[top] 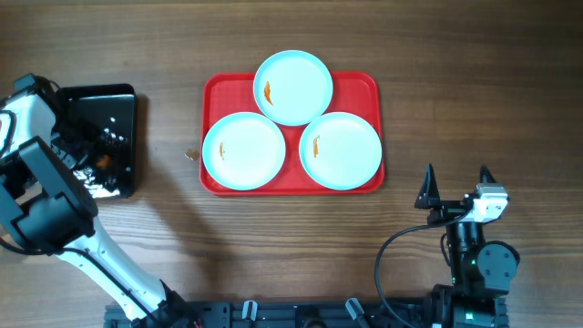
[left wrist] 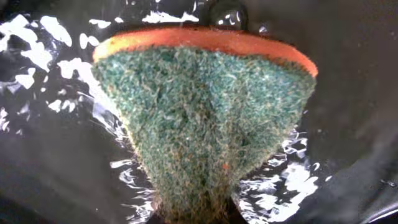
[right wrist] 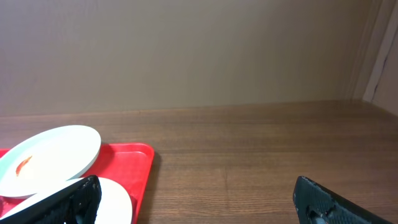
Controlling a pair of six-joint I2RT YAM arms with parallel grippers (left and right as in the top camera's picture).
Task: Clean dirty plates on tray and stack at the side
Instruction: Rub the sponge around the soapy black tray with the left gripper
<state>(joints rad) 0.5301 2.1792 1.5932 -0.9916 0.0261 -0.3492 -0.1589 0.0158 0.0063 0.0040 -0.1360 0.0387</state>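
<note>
The likeliest failure is the green-faced scouring sponge (left wrist: 199, 124) twisting loose. The left jaws appear clamped on only its narrow lower end, squeezing it into a wedge, so a hard scrub could lever it out. The 3 round pale blue-white shallow plates (top: 243, 150) lie loose on the large red rectangular plastic tray (top: 360, 82), well apart from the left jaws and ahead-left of the right jaws, which stand wide and empty. Unbraced, the smooth black tray could skate under the sponge. The rear plate (top: 292, 87) overhangs the tray's far rim and seems to ride on the 2 front ones, so it could tip. The sponge is coarse green fibre over orange foam, the glossy black rectangular tray (top: 123, 96) beneath it gleams, perhaps wet, small orange smears (top: 315, 146) mark the plates, and the bench (top: 455, 73) is grained wood.
</note>
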